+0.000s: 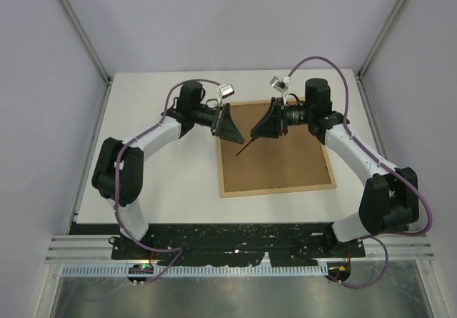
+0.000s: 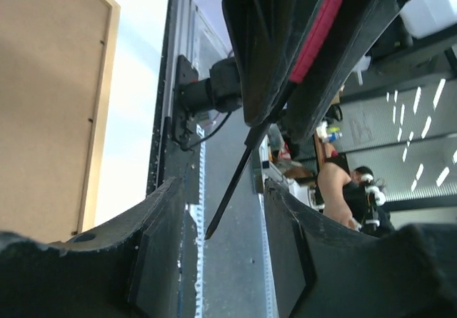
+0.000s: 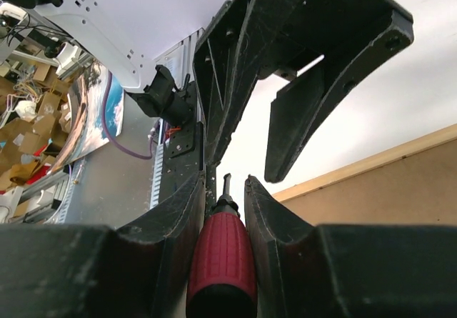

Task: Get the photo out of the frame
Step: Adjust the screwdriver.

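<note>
Frame (image 1: 285, 164) face down, brown back, pale wood rim; my right pincer (image 3: 225, 186) tight on a red-handled screwdriver (image 3: 221, 261), left pincer (image 2: 223, 196) open.

White table (image 1: 178, 182) between pale walls (image 1: 235, 18), perhaps cluttered room (image 3: 28, 111) beyond

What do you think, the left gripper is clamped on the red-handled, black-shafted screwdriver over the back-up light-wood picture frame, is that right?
No, the right gripper is clamped on the red-handled, black-shafted screwdriver, as the right wrist view shows; the left gripper is open. It is held over the light-wood picture frame lying brown back up.
</note>
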You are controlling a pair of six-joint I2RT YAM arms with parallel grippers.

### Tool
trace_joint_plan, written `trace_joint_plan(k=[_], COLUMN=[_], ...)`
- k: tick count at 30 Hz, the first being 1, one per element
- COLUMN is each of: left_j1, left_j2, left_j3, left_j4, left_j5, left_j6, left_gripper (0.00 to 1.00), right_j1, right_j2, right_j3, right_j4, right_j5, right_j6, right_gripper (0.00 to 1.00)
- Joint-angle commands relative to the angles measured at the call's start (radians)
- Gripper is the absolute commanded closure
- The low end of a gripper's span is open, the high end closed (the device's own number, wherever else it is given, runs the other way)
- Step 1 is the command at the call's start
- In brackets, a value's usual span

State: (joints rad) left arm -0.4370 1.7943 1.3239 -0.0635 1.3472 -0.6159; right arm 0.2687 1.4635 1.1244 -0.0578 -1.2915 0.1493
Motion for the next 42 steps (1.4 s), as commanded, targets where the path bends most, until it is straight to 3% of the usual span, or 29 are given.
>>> trace_joint_plan(k=[1, 3, 6, 21, 25, 35, 38, 41, 42], left_j1=[-0.02, -0.031, -0.037, -0.068, -0.074, -0.086, -0.086, -0.086, -0.088], left_j2=[-0.004, 0.037, 0.097, 0.106, 0.108, 0.111, 0.109, 0.105, 0.103], left_j3=[-0.107, -0.126, -0.115, -0.127, -0.127, -0.126, -0.126, -0.126, -0.127], left_j4=[0.666, 0.992, 1.236, 1.249, 1.248, 1.243, 1.24, 1.229, 1.222], left_j5=[0.107, 0.115, 0.121, 0.136, 0.142, 0.145, 0.144, 0.141, 0.141], left_j6=[-0.475, -0.74, -0.948, -0.964, -0.963, -0.961, -0.96, -0.952, -0.946], left_gripper=[0.49, 0.5, 0.53, 0.64, 0.68, 0.67, 0.77, 1.0, 1.0], right_j1=[-0.002, -0.005, -0.003, -0.016, -0.016, -0.016, -0.016, -0.016, -0.014], right_j2=[-0.048, -0.049, -0.055, -0.057, -0.063, -0.065, -0.065, -0.063, -0.061], right_j3=[0.002, 0.002, -0.002, 0.005, 0.005, 0.0, -0.005, -0.005, 0.005], right_j4=[0.088, 0.095, 0.108, 0.119, 0.157, 0.268, 0.286, 0.273, 0.253], right_j5=[-0.032, -0.035, -0.031, 0.029, 0.029, 0.031, 0.035, 0.044, 0.063], right_j6=[0.006, 0.003, 0.006, -0.086, -0.06, 0.027, 0.035, 0.024, 0.018], right_gripper=[0.92, 0.92, 0.92, 0.92, 0.92, 0.92, 0.92, 0.92, 0.92])
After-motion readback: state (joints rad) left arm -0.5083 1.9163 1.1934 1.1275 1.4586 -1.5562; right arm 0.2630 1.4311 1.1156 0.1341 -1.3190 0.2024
